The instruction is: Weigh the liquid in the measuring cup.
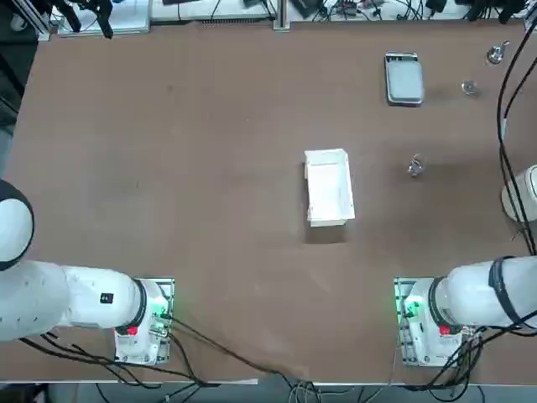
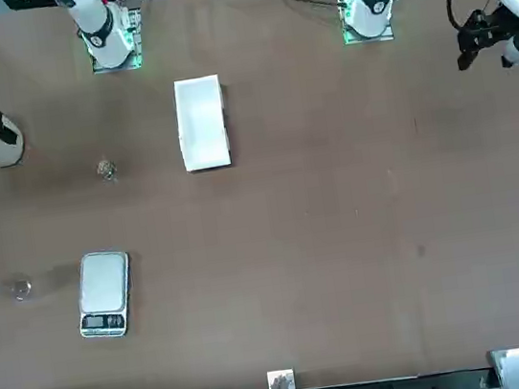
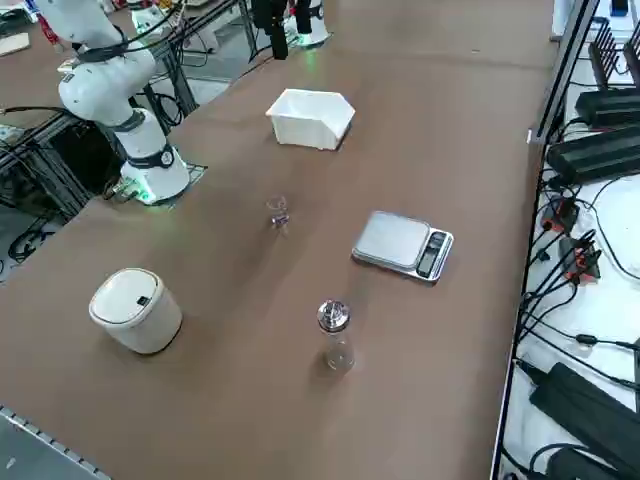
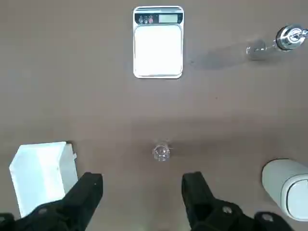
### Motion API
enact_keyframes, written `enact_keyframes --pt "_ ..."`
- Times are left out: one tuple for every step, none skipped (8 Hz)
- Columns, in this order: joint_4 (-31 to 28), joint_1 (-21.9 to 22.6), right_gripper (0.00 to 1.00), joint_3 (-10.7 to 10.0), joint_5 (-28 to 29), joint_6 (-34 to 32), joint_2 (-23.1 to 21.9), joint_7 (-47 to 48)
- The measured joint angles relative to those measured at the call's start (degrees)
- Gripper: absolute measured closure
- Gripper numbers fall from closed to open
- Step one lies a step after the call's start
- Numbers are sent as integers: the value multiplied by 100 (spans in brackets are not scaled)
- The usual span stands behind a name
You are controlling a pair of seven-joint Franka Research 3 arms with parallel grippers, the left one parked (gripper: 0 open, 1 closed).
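Observation:
The measuring cup (image 1: 414, 166) is a tiny clear cup standing upright on the brown table, right of the white box (image 1: 328, 186). It also shows in the front view (image 2: 106, 170) and the right side view (image 3: 278, 213). In the wrist view my right gripper (image 4: 143, 178) hangs high above the table, open and holding nothing, with the cup (image 4: 161, 152) on the table beyond the gap between its fingers (image 4: 91, 187). The small silver scale (image 1: 404, 78) lies farther out, its pan (image 4: 158, 48) bare.
A white lidded canister (image 3: 137, 308) stands near the table's right edge, close to the cup. A clear glass bottle with a shiny metal top stands right of the scale. Cables (image 1: 505, 92) hang over the right edge.

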Motion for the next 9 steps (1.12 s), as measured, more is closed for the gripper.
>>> enact_keyframes --pt "0 0 0 0 0 -2 0 0" --pt "1 0 0 1 0 -4 -1 0" --pt "1 0 0 1 0 -4 -1 0" --pt "1 0 0 1 0 -4 0 0" --pt "1 0 0 1 -2 -4 0 0" --pt "0 0 0 1 -20 -9 3 0" --pt "-1 0 0 1 -34 -18 8 0" --pt "-2 0 0 1 -39 -25 11 0" --pt "-4 0 0 1 -40 -27 12 0"
